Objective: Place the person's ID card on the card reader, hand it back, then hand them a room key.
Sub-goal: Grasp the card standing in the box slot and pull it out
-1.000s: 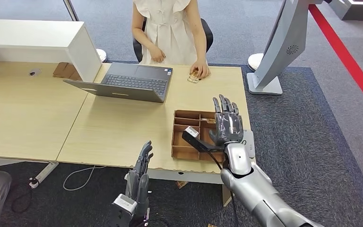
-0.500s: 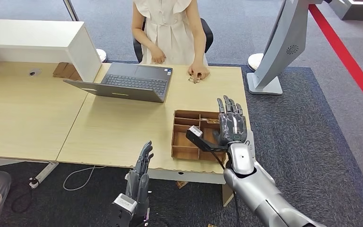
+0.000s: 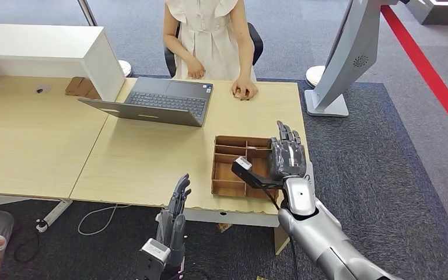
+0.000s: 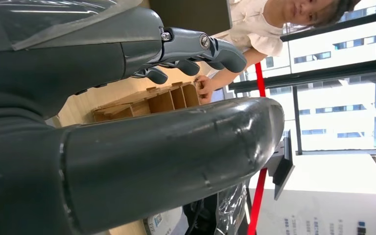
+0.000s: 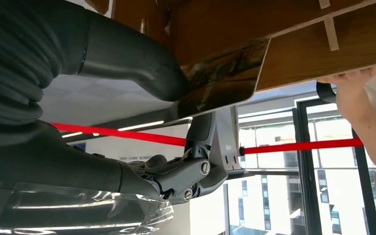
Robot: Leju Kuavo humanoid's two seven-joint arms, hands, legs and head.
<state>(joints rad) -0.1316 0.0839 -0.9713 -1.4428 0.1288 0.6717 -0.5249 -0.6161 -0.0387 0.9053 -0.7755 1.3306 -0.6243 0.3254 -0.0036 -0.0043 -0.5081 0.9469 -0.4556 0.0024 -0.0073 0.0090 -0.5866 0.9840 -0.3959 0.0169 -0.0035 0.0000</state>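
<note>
Our right robot hand (image 3: 286,156) hangs over the brown cardboard tray with little boxes (image 3: 228,165) at the near right edge of the pale wood surface (image 3: 146,157). It pinches a shiny card (image 5: 225,76) by the thumb. Our left robot hand (image 3: 175,219) hangs low, holding nothing. We should reach slowly toward the person's hand (image 3: 245,90) at the far edge. The grey open laptop (image 3: 160,102) sits off to the side, not in our way.

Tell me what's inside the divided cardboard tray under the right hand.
The cardboard tray shows brown dividers and mostly bare compartments on its near-left side. The right hand hovers over its right part, hiding those compartments; the right wrist view shows a card by the thumb.
</note>
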